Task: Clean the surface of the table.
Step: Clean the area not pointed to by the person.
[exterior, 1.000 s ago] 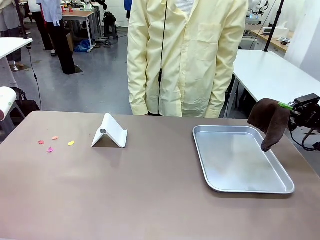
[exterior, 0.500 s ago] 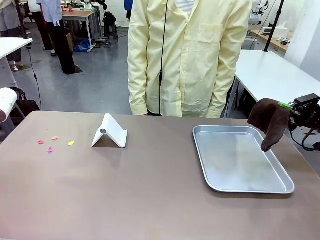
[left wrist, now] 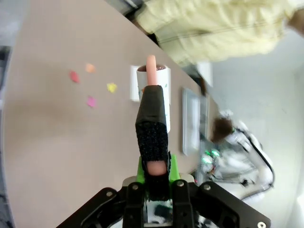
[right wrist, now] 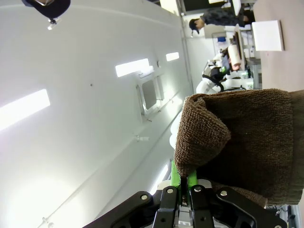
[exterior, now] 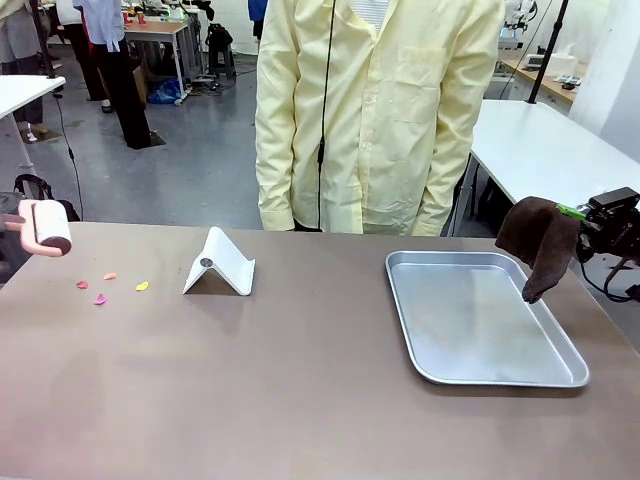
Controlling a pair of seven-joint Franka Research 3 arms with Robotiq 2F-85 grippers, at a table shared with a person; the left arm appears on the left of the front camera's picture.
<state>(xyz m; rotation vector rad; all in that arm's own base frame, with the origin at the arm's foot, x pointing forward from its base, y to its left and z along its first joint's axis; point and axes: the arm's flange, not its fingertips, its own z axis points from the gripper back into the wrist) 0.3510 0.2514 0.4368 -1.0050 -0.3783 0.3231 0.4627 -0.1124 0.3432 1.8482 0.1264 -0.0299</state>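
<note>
Left gripper point(left wrist: 153, 102) clamps a lint roller point(exterior: 47, 227) at frame left. Right gripper point(right wrist: 186, 178) clamps a cloth point(exterior: 538, 240) at frame right. Bare table point(exterior: 290, 390) spans the lower frame.

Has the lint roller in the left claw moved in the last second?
Yes. The lint roller has come rightward in from the front view's left edge, nearer the coloured scraps on the table and the white stand.

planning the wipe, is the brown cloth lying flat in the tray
No, the brown cloth hangs from the right gripper, not flat in the metal tray.
</note>
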